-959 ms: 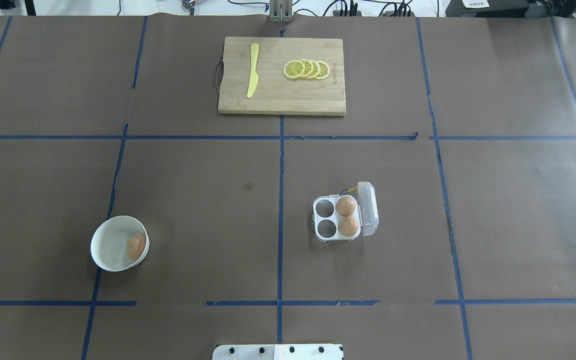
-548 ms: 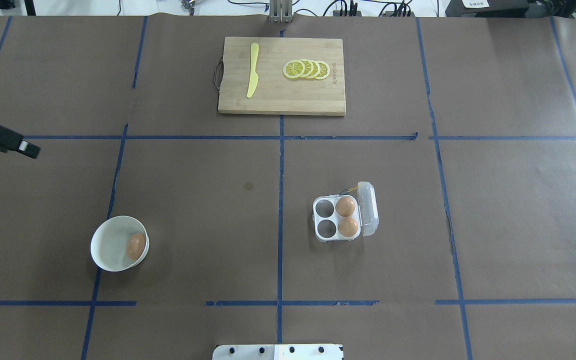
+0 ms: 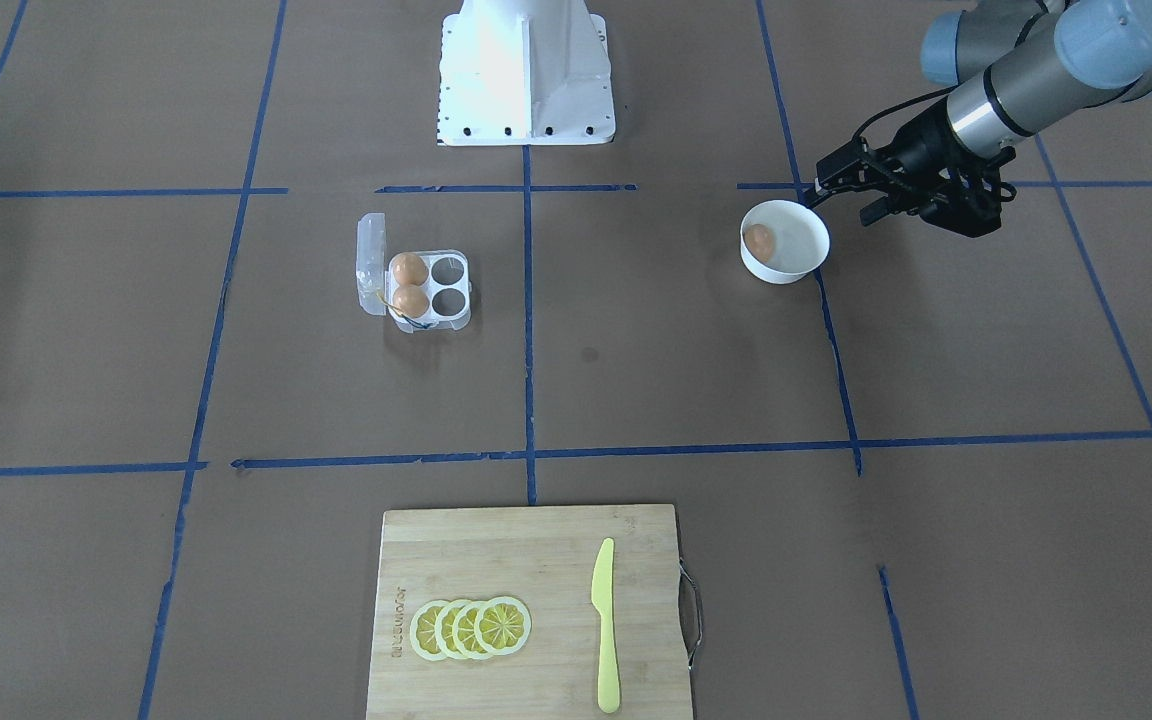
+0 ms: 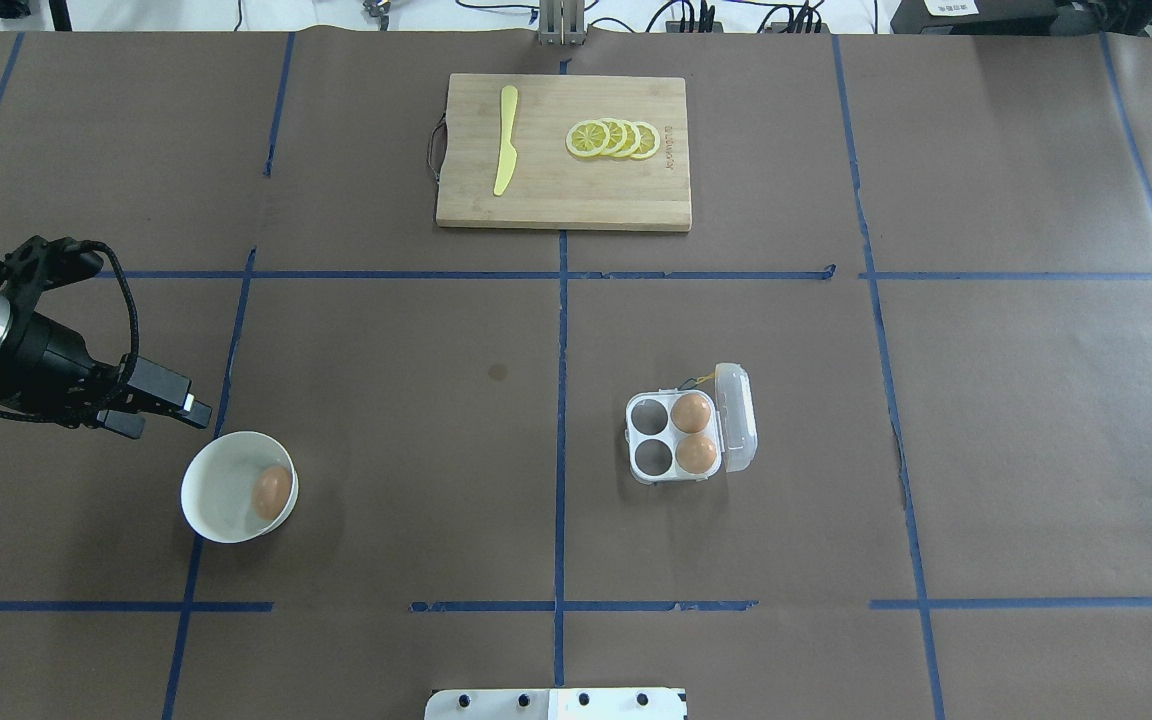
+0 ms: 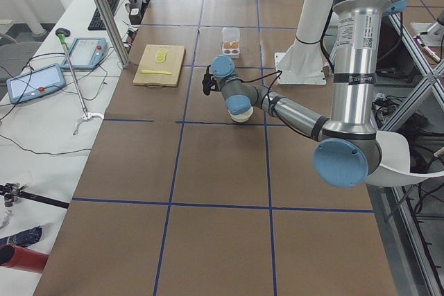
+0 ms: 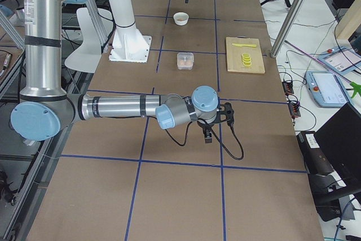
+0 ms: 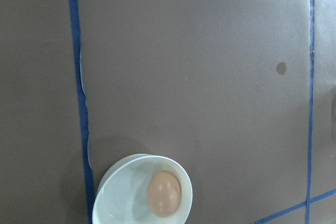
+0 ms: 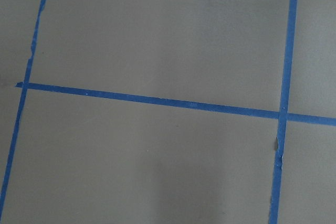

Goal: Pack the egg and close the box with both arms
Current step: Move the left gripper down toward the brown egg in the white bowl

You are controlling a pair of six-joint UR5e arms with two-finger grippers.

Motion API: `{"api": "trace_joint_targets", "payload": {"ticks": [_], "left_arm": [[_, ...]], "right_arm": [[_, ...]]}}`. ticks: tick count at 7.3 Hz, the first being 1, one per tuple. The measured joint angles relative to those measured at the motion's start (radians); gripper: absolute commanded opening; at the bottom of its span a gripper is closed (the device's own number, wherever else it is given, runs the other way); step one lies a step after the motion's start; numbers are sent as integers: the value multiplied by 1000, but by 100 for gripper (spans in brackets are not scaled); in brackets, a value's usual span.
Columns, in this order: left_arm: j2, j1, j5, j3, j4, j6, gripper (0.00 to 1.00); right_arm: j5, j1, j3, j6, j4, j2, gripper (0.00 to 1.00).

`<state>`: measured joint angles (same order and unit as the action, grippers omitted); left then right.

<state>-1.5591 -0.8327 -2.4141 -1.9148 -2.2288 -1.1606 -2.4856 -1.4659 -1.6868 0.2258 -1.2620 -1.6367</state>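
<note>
Closest to me, the robot's white base [image 4: 556, 703] sits at the near edge of the table [image 4: 416, 330], which is covered in brown paper and crossed by blue tape lines [image 4: 560, 500].

Next out, on my left side, the white bowl [image 4: 204, 478] holds the egg [image 4: 273, 492], which lies against the bowl's inner wall on the side toward the table's middle. The left gripper [image 4: 166, 415] hangs just beyond the bowl's far-left rim, pointing toward it, with its jaws parted and nothing between them. The left wrist camera looks down on the egg in the bowl.

Right of the centre line, the box [image 4: 663, 436] rests with its clear lid [image 4: 739, 420] swung open on the right side. Two other eggs [image 4: 691, 411] fill the cups next to the lid, and the two cups toward the centre line are unfilled. A thin yellow string [image 4: 701, 379] shows at the box's far corner.

Off at the table's right end, the right gripper [image 6: 208, 136] hangs well above bare paper. Its jaws stand wide open.

Farthest away, a wooden cutting board [image 4: 556, 195] carries a yellow knife [image 4: 506, 140] and a row of overlapping lemon slices [image 4: 614, 138].
</note>
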Motion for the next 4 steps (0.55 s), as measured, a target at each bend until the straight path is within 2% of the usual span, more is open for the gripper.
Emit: {"api": "trace_joint_targets", "payload": {"ticks": [2, 4], "left_arm": [[19, 37, 41, 18, -49, -69, 94], [22, 85, 87, 22, -66, -136, 84]], "right_arm": [[-1, 0, 1, 0, 0, 0, 100], [1, 0, 5, 0, 0, 0, 100]]}}
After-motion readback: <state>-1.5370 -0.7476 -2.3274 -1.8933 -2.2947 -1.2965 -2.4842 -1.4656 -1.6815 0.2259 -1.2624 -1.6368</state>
